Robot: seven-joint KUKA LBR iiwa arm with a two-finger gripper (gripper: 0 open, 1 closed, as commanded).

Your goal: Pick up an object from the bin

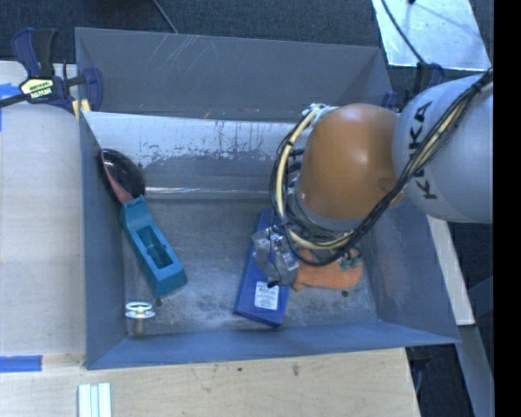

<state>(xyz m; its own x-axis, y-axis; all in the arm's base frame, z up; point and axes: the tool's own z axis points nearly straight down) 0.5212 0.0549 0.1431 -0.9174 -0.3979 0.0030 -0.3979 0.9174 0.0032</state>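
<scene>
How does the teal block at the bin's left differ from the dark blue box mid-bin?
The teal block is lighter with an open slot; the dark blue box carries a white label. The block lies clear; the box lies partly under the gripper. Both are oblong, lying in the bin.

Grey bin (pixel 243 72), contents as I see them from above.
Gripper (pixel 274 263) near centre, over the upper end of a dark blue flat box (pixel 262 292) lying toward 6 o'clock; orange object (pixel 330 275) at 4 o'clock; teal open block (pixel 154 247) at 8; dark spoon-like head (pixel 122 174) at 10; small silver piece (pixel 140 311) at 7.
</scene>
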